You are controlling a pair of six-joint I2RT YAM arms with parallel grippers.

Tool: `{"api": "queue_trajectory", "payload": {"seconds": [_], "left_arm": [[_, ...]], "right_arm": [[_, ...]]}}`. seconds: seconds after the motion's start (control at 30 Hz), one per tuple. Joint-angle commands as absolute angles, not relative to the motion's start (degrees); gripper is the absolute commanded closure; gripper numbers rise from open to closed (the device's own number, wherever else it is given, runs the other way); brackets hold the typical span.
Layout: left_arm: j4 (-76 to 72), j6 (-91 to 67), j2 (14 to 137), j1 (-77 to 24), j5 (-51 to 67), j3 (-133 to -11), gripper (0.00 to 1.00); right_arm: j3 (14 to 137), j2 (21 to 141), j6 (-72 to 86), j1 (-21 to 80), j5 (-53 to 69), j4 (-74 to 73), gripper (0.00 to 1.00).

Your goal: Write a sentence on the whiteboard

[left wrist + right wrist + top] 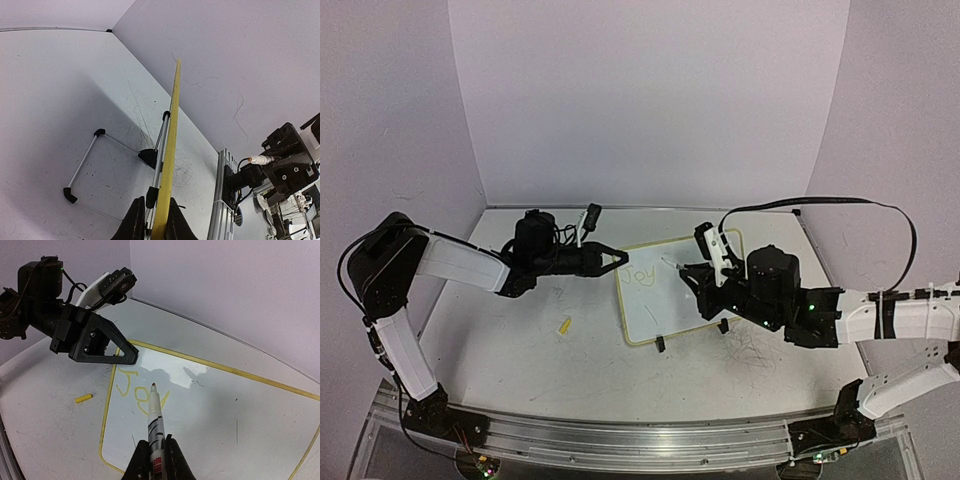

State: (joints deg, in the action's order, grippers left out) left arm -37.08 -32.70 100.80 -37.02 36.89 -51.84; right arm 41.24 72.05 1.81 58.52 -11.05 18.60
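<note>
Left end effector [156, 214] pinched the whiteboard [675, 305] rim, probably to steady it; right end effector [155, 452] gripped the pen [154, 415], sentence [134, 387] was only 1 word in.

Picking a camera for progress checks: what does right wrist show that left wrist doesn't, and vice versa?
Right wrist only: the board's face with the writing, "Joy", and a yellow cap on the table. Left wrist only: the board edge-on, with its wire stand beside it. Both: the board pinched at its rim by the left hand, and the pen in the right hand.
</note>
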Motion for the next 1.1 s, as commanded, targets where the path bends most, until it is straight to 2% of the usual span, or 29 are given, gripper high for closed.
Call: {"api": "queue_trajectory", "payload": {"seconds": [0.0, 0.33, 0.73, 0.9, 1.07], "left_arm": [[-38.4, -31.2, 101.8, -37.1, 36.2, -54.4, 0.9], [-38.4, -29.2, 102.3, -37.1, 36.5, -54.0, 1.0], [-37.9, -25.8, 101.1, -37.1, 36.4, -52.5, 1.0], [-37.8, -25.2, 101.0, -37.1, 36.2, -52.1, 1.0], [-37.8, -24.7, 100.8, -37.1, 36.2, -52.0, 1.0]], "right_arm": [[40.5, 71.5, 4.1, 58.3, -11.1, 21.0, 1.0], [42.6, 72.9, -2.5, 58.0, -11.4, 18.7, 1.0], [43.1, 74.9, -2.1, 57.1, -7.4, 20.1, 1.0], [44.3, 77.8, 0.2, 55.9, -12.3, 20.1, 1.0], [44.2, 77.8, 2.0, 53.3, -10.1, 20.3, 1.0]]}}
